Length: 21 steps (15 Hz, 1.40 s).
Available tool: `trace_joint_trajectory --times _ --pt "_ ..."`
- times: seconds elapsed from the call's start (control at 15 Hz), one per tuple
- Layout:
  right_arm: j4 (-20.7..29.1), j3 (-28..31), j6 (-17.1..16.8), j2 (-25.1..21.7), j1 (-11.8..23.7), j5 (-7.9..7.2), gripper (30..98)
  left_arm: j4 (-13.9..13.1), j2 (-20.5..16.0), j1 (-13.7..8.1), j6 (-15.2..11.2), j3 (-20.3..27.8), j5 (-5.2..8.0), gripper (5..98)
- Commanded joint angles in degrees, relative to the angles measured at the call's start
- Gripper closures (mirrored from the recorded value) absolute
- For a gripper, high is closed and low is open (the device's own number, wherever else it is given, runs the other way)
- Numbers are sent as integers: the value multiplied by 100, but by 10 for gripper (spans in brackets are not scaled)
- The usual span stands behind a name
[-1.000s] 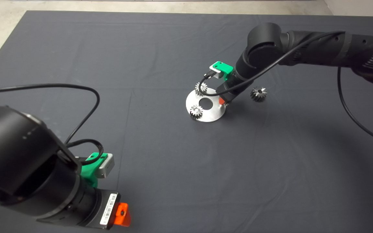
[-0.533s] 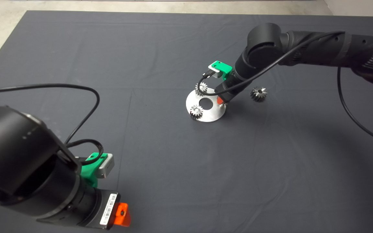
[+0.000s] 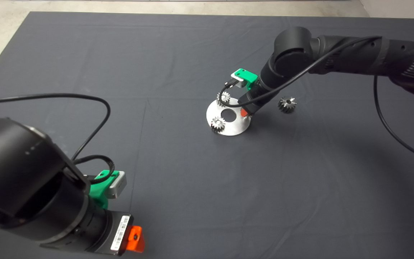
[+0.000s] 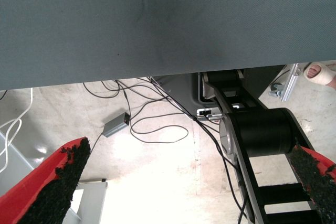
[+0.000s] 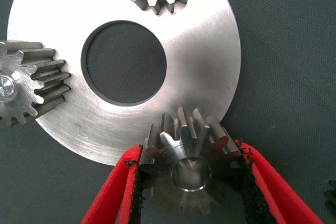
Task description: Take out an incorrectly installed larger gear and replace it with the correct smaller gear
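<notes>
My right gripper (image 3: 245, 113) stands at the right edge of a round silver disc (image 3: 234, 126) near the mat's middle. In the right wrist view it (image 5: 190, 151) is shut on the smaller gear (image 5: 188, 167), grey-silver with coarse teeth, which overlaps the rim of the disc (image 5: 202, 51). The gear's centre shows pale metal. The larger gear (image 3: 287, 104), with long splayed teeth and a dark hole, lies on the mat to the right of the disc, apart from it. My left gripper (image 3: 135, 239) is open and parked at the lower left.
Two pale fine-toothed gears (image 3: 217, 124) (image 3: 223, 98) stand on the disc around its round centre hole (image 5: 126, 62). The left wrist view shows the mat's edge, cables on the floor (image 4: 157, 124) and a person's foot (image 4: 321, 72).
My right gripper has shifted slightly left and up over the disc's right edge with the gear in it. The left arm and the gear on the mat have not moved.
</notes>
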Motion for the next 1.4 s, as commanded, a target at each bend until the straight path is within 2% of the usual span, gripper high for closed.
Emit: trace_joint_trajectory --times 0.0,0.13,0.27,0.93,1.13,1.33 --pt "-172 54 35 17 96 118 881 -120 -22 -34 -38 99 72 54" --pt "-172 54 43 15 96 234 882 -120 -22 -34 -41 99 72 54" --pt "-172 54 47 23 96 269 881 -120 -22 -34 -38 99 72 54" --pt "-172 72 8 41 105 234 882 -120 -22 -34 -38 99 72 54" --pt "-175 393 -9 32 114 181 882 -120 -22 -34 -47 99 72 54" --pt "-172 467 -1 41 131 155 882 -120 -22 -34 -38 99 72 54"
